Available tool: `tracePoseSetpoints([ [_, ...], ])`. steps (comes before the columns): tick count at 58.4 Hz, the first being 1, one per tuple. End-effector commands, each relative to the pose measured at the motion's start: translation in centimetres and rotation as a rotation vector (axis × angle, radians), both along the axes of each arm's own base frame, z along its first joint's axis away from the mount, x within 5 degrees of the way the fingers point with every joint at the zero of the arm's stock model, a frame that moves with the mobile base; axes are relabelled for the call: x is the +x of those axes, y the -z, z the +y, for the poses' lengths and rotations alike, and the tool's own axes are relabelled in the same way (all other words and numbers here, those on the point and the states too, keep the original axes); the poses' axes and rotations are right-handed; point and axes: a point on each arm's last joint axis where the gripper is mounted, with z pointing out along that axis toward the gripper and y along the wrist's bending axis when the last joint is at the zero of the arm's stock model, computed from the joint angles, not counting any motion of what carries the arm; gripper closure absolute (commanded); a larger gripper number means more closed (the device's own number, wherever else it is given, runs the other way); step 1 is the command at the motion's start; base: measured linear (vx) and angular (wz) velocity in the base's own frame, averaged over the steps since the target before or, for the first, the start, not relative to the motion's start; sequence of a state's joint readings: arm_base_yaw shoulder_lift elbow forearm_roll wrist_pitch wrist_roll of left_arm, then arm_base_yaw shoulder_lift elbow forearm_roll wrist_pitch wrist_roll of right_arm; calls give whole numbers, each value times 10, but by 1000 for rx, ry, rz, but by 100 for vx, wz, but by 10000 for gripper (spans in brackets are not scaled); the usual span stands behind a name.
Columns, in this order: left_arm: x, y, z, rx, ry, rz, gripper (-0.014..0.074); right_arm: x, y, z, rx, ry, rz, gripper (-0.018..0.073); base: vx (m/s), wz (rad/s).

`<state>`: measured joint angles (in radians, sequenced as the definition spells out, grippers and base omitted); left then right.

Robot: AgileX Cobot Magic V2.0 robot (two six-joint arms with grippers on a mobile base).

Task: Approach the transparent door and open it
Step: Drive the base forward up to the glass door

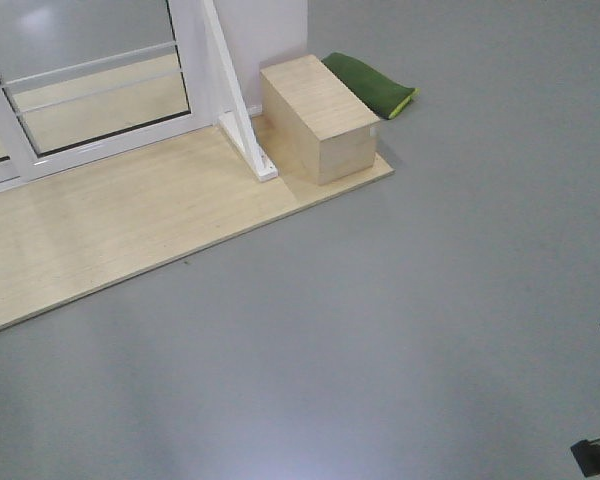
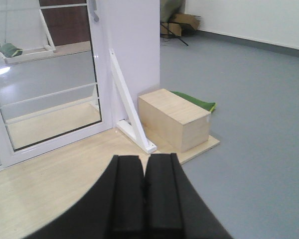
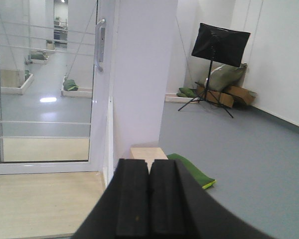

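Black and matte, the left end effector [image 2: 144,199] fills the bottom of its wrist view. Its two flat fingers [image 2: 128,196] are pressed together and hold nothing. The right end effector [image 3: 149,201] looks the same in its own view: it is clenched, the pads meet along one thin line, and nothing is between them.

Below and around them lies a smooth grey floor [image 1: 430,330] with a soft shine. On it rests a thin platform [image 1: 130,230] of pale wood with a fine straight grain. Its corner points toward the open room. At that corner stands a rectangular box [image 1: 320,120] of the same light wood, with plain faces and sharp edges. A flat green cushion [image 1: 375,90] lies on the floor just behind the box.

Beside the box, a white metal brace [image 2: 132,117] leans up against a white pillar [image 3: 144,74].

To the left of the pillar, at the far edge of the platform, stands the transparent door [image 3: 45,99]. It is clear glass in a white frame, crossed by thin white horizontal bars. A curved grey handle [image 3: 100,45] sits on its right stile, close to the pillar. Both end effectors are well apart from it.

Far at the right, a black stand [image 3: 220,45] and some cardboard boxes [image 3: 234,94] wait near a white wall [image 3: 284,59].
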<state>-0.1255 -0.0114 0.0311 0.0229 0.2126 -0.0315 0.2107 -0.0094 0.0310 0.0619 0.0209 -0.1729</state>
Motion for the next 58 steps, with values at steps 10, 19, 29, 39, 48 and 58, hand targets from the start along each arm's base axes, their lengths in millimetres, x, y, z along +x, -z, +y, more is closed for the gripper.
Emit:
tracePoseSetpoints([
  [10, 0, -5, -1, -18, 7, -88, 602, -2, -8, -1, 18, 10, -97, 565, 48, 25],
  [19, 0, -5, -1, -18, 7, -88, 602, -2, -8, -1, 18, 10, -97, 565, 47, 16],
  [29, 0, -5, -1, -18, 7, -88, 602, -2, -8, -1, 18, 10, -97, 565, 46, 11],
  [39, 0, -5, -1, -18, 7, -88, 602, -2, -8, -1, 18, 10, -97, 565, 46, 12],
  [48, 0, -5, -1, -18, 7, -88, 602, -2, -8, -1, 18, 10, -97, 565, 45, 16],
  [58, 0, -5, -1, -18, 7, -88, 602, -2, -8, -1, 18, 10, -97, 565, 44, 24],
])
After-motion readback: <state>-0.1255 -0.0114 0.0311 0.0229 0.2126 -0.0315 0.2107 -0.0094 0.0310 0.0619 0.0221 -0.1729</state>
